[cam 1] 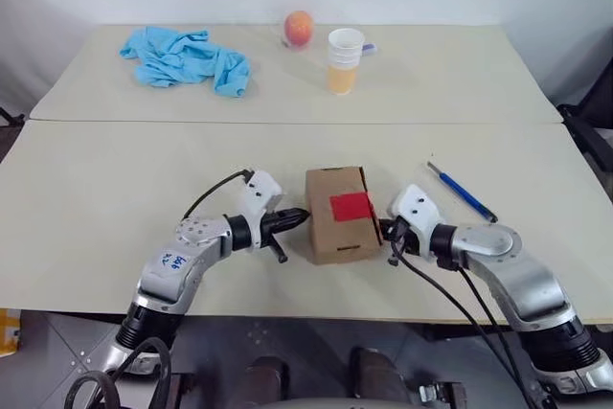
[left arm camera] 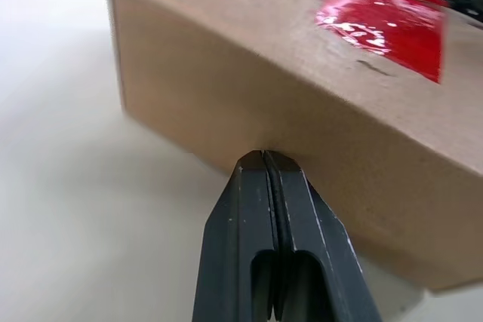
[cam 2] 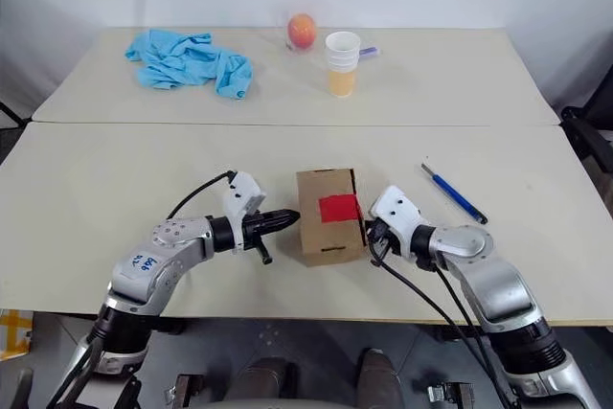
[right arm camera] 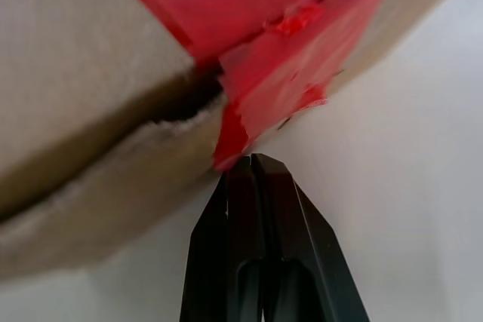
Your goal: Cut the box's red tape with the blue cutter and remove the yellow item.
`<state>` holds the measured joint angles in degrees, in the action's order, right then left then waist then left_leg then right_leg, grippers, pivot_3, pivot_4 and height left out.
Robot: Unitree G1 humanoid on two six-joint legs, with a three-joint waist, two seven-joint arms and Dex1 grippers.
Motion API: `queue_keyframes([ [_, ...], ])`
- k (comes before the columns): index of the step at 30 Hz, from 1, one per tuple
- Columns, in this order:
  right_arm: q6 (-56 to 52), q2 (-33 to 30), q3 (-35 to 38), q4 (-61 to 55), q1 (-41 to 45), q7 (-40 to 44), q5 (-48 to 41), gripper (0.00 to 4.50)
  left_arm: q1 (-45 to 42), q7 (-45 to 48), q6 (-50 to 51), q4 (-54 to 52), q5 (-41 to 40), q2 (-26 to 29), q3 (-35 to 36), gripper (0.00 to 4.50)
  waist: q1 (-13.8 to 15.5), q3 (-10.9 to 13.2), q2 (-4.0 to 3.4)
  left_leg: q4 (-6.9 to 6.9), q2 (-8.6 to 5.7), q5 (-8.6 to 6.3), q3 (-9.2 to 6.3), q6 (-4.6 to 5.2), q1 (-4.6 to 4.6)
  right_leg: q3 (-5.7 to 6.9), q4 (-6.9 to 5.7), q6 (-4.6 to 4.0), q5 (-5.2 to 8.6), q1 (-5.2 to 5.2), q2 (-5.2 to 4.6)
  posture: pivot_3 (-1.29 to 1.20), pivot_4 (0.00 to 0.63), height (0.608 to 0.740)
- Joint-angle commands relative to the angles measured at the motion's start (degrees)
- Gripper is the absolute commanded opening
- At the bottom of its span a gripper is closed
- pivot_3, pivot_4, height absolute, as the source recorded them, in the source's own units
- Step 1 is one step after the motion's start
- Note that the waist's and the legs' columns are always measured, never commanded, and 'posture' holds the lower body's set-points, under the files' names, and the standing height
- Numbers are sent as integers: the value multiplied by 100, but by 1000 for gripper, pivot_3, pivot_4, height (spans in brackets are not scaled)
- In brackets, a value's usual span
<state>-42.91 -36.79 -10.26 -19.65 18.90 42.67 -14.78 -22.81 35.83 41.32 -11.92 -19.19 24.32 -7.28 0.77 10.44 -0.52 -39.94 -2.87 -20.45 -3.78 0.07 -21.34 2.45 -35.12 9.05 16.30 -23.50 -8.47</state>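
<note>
pale table (cam 1: 115, 198): both closed pincers, left (cam 1: 299, 217) and right (cam 1: 386, 230), brace the brown cardboard box (cam 1: 337, 229); fetching the slim blue cutter (cam 1: 462, 191) likely comes next.

Bright even light, soft shadows, glare on red tape (left arm camera: 385, 24), wrist views blurred at edges, bg soft.

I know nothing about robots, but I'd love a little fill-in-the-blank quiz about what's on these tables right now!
1. The patch of tape on top of the box is ____ in colour.
2. The left gripper and the right gripper press against opposite sides of the box, both with fingers ____.
3. The blue cutter lies on the table, held by ____ gripper.
4. On the far table, the orange-red fruit sits between the light-blue cloth and the paper ____.

Missing words: red; shut; neither; cup
</note>
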Motion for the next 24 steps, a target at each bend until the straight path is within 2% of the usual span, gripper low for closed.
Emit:
queue_keyframes([
  [1, -771, 148, -171, -446, 88, -176, -171, 41, 6, 120, 120, -209, -123, 122, 76, 0, -11, 0, 0, 1, 1, 0, 0, 0, 1, 0, 0, -1, 0, 0, 1, 0, 150, 740],
  [4, -967, 177, -201, -520, 85, -295, -114, 41, 41, 172, 210, -286, -179, 205, 94, 0, -9, 0, 0, 3, 1, 0, 0, 0, 2, 0, 0, -2, 1, 0, 2, 0, 150, 740],
  [7, -898, -64, -122, -518, -44, -243, -23, 41, 128, 264, 345, -439, -183, 407, 60, 0, -8, 0, 1, 4, 1, 0, 0, 0, 2, -1, -1, -2, 1, 0, 2, 0, 150, 740],
  [9, -1019, -280, 180, -632, -140, -157, -161, 41, 134, 302, 380, -471, -115, 621, 93, 0, 1, 0, 1, 5, 1, 0, 0, 0, 3, -1, -1, -2, 1, 0, 2, 0, 150, 740],
  [11, -1468, -509, 849, -732, -189, -46, -556, 41, 72, 504, 348, -405, -131, 946, 235, 0, 56, 0, 1, 5, -1, -1, -1, 1, 2, -1, 1, -2, 1, 2, 1, 0, 150, 740],
  [12, -1796, -537, 1194, -762, -151, -30, -810, 197, 29, 676, 325, -363, -206, 1101, 300, 0, 68, 0, 2, 5, -3, -1, -1, 2, 2, -1, 2, -2, 1, 2, 0, 0, 150, 740],
  [14, -2411, -601, 1675, -893, 2, 77, -1325, 608, -115, 1043, 281, -278, -440, 1309, 455, 0, 66, 1, 2, 4, -6, -1, -3, 4, -3, -2, 6, -2, 1, 3, -2, 0, 150, 740],
  [17, -3180, -512, 2082, -1028, 390, 14, -1864, 1572, -489, 1511, 304, -172, -867, 1352, 664, 0, 57, 1, 3, 4, -4, -1, -3, 5, -3, -2, 3, -2, 1, 0, -2, 0, 150, 740],
  [21, -3852, 152, 2127, -904, 1112, -566, -2078, 2958, -1358, 1583, 112, 310, -806, 895, 334, 0, 55, 1, 3, 5, -4, -1, -4, 3, -1, 0, 1, -2, 1, 2, -2, 0, 150, 740],
  [24, -3981, 420, 1967, -825, 1298, -870, -2022, 3955, -1634, 1422, -38, 635, -461, 601, -15, 0, 50, 1, 2, 8, -7, 0, -4, 3, -1, 0, -1, -2, 1, -1, -2, 0, 150, 740],
])
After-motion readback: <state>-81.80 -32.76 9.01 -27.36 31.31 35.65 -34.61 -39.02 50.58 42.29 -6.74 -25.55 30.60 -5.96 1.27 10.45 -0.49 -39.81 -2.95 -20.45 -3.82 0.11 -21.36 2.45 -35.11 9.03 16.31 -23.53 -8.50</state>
